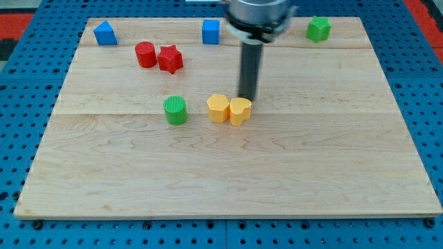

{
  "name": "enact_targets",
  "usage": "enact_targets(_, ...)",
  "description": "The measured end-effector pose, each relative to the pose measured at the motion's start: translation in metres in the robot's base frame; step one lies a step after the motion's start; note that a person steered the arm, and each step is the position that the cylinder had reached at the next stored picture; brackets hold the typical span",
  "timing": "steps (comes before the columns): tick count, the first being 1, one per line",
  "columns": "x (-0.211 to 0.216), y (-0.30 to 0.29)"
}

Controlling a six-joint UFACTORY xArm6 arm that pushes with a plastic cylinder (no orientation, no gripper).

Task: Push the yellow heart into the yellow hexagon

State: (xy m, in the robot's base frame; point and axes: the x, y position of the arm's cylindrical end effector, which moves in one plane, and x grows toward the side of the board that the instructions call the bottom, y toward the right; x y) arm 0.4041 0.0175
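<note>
Wooden tabletop [228,187], near to far: yellow heart [240,111] touching yellow hexagon [218,108] on its left, green cylinder [176,110] further left. My tip [247,97] sits just behind the heart; no end effector, just a rod. Far back: red cylinder [145,54] w/ red star [169,59].

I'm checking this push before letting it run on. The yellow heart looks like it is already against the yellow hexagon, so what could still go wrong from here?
1. My tip sits at the yellow heart's upper right edge; pushing on may shove both it and the touching yellow hexagon leftward.
2. The pair could then slide into the green cylinder, just left of the hexagon.
3. An off-centre push may spin the heart away.
</note>
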Motion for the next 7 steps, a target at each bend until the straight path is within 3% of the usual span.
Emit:
enact_targets(1,-0.002,-0.052)
enact_targets(2,0.015,0.012)
enact_targets(3,0.073,0.040)
enact_targets(5,0.105,0.100)
enact_targets(6,0.154,0.100)
enact_targets(7,0.133,0.005)
